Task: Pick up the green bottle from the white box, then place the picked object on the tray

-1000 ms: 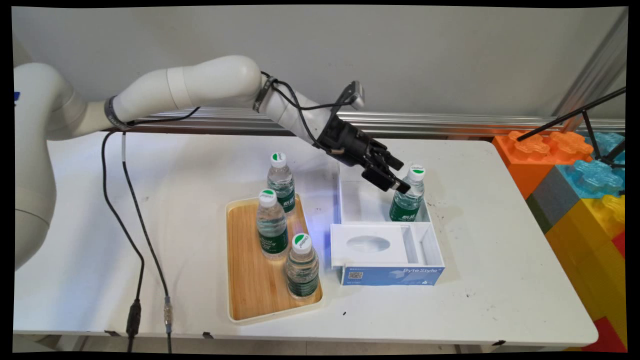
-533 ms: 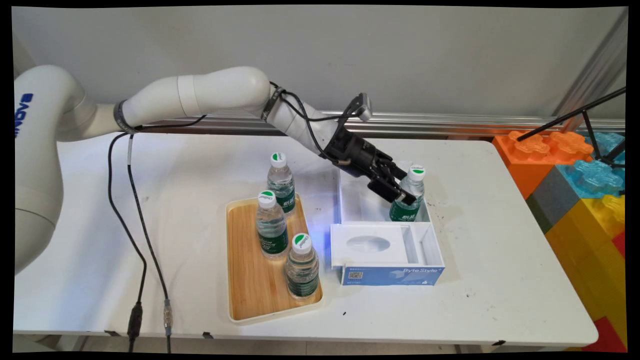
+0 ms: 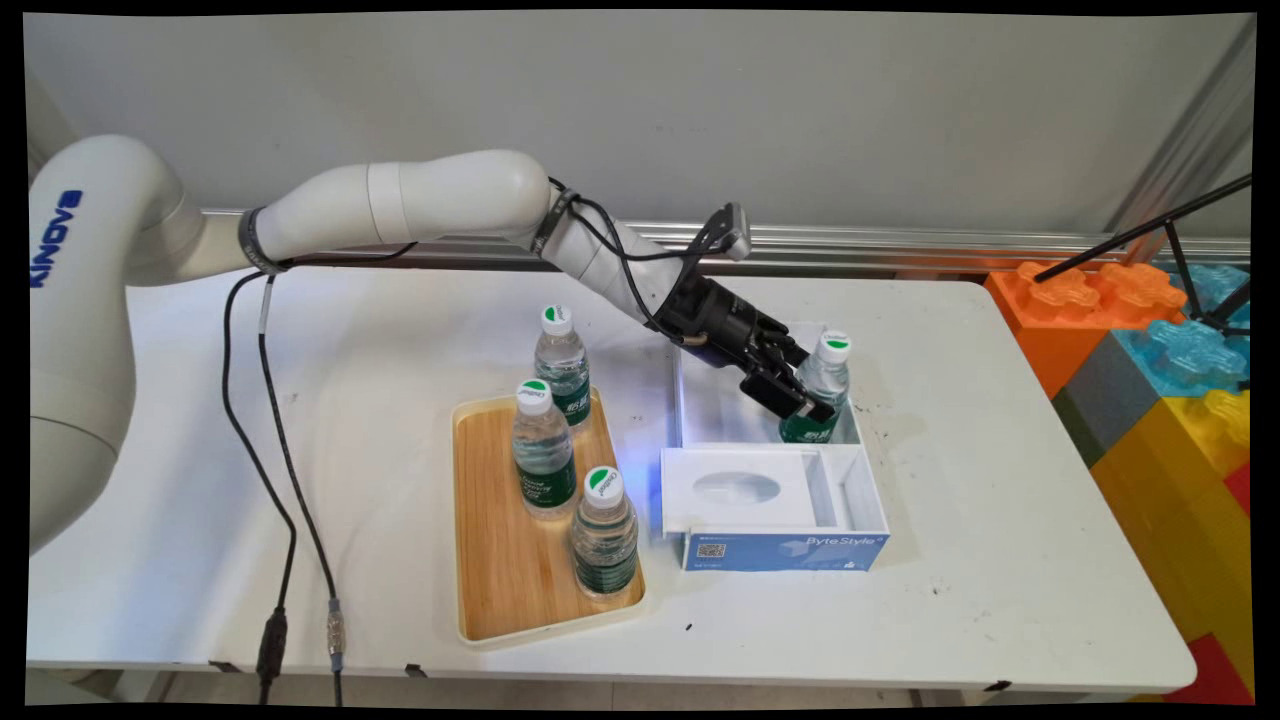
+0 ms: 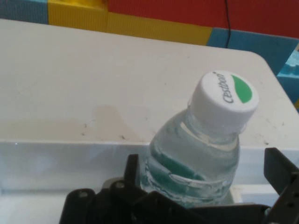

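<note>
Here my gripper (image 3: 812, 396) sits low around a water bottle (image 3: 822, 385) that stands upright in the far compartment of the white box (image 3: 868, 498), at its right corner. My fingers (image 4: 280, 170) are spread, one on either side of the bottle's body, and I cannot tell whether either pad touches the plastic. The bottle (image 4: 201, 154) is clear, ribbed plastic with water inside, a dark green label wrapped round its lower half, and a white screw cap (image 4: 225, 99) bearing a green patch and small lettering. The box's near compartment holds a white insert with an oval recess, and its front face is blue. To the left, a wooden tray (image 3: 500, 560) carries three similar bottles.
</note>
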`<action>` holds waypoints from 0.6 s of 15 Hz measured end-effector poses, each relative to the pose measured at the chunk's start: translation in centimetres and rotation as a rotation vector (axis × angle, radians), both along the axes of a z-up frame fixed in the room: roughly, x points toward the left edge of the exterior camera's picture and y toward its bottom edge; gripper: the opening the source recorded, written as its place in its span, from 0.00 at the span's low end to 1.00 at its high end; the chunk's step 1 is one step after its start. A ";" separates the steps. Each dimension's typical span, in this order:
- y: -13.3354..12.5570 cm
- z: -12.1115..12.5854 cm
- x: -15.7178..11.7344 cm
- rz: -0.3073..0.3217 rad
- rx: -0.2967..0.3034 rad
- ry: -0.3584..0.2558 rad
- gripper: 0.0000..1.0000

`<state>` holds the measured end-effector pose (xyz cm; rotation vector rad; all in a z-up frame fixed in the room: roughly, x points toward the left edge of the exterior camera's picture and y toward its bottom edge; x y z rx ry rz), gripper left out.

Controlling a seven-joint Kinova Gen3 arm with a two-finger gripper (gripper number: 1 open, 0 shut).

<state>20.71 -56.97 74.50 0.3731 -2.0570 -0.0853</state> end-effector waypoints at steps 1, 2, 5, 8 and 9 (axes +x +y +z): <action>-0.1 -0.2 0.0 0.001 -0.006 -0.004 1.00; -0.2 -0.3 0.0 0.004 -0.014 -0.009 1.00; -0.4 -0.6 0.1 0.008 -0.035 -0.016 0.00; -0.5 -0.9 0.3 0.014 -0.047 -0.025 0.00; -0.5 -0.9 0.3 0.016 -0.048 -0.027 0.00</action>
